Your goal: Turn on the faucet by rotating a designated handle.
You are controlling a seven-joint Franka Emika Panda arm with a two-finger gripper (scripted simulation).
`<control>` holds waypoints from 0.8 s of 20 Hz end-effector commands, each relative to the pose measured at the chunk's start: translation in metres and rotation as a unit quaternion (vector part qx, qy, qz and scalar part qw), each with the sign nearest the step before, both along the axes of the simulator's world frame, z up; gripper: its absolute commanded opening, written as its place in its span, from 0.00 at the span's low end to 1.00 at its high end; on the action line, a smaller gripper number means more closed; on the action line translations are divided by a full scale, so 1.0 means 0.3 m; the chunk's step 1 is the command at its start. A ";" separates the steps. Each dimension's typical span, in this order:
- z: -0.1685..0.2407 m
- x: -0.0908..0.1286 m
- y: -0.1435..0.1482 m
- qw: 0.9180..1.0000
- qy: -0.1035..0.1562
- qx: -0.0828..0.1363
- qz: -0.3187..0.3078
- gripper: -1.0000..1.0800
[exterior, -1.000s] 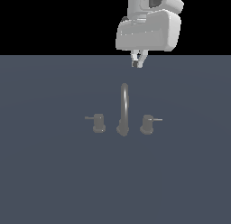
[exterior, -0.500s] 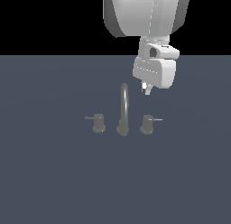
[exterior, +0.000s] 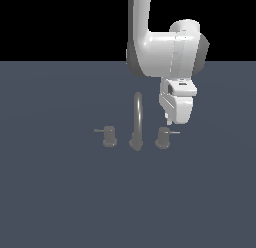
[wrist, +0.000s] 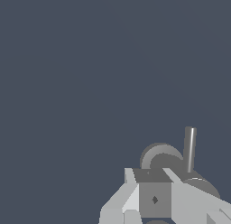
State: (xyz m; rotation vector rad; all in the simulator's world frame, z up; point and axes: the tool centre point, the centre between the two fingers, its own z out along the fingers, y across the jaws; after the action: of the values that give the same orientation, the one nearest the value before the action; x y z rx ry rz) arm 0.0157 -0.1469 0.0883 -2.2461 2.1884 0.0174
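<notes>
the end effector (exterior: 170,123), its opening impossible to judge here, hangs just above the handle (exterior: 163,137) at the exterior view's right of the faucet (exterior: 136,123), so descending off-line could miss the thin lever or jam onto the knob.

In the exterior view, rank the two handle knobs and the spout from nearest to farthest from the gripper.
Gripper hangs at the exterior view's right.
1. Handle, with the bright lever, just below the gripper.
2. Spout, in the middle.
3. Other knob, with the darker lever, at that view's left.
</notes>
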 end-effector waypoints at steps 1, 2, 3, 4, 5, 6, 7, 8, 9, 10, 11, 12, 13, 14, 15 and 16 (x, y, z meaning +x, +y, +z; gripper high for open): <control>-0.040 0.002 -0.018 1.000 -0.001 -0.003 -0.019 0.00; -0.052 0.002 -0.024 1.000 -0.001 -0.004 -0.025 0.00; -0.062 0.002 -0.028 1.000 -0.001 -0.004 -0.029 0.00; -0.070 0.001 -0.032 0.999 -0.002 -0.005 -0.033 0.00; -0.077 0.001 -0.034 0.999 -0.002 -0.005 -0.036 0.00; -0.082 0.001 -0.036 0.999 -0.002 -0.006 -0.038 0.00; -0.084 0.001 -0.038 0.999 -0.002 -0.006 -0.039 0.00; -0.085 0.001 -0.038 0.999 -0.002 -0.006 -0.039 0.00; -0.085 0.001 -0.038 0.999 -0.002 -0.006 -0.039 0.00; -0.085 0.001 -0.038 0.999 -0.002 -0.006 -0.039 0.00; -0.085 0.001 -0.038 0.999 -0.002 -0.006 -0.039 0.00; -0.085 0.000 -0.038 0.999 -0.001 -0.006 -0.039 0.00; -0.085 -0.011 -0.043 0.999 -0.001 -0.006 -0.039 0.00; -0.085 -0.023 -0.049 0.999 -0.001 -0.006 -0.039 0.00; -0.085 -0.034 -0.054 0.999 -0.001 -0.006 -0.039 0.00; -0.086 -0.046 -0.059 0.999 -0.001 -0.006 -0.039 0.00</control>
State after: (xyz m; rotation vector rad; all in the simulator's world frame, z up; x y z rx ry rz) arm 0.0068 -0.1620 0.0627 -2.1640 2.2777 0.0011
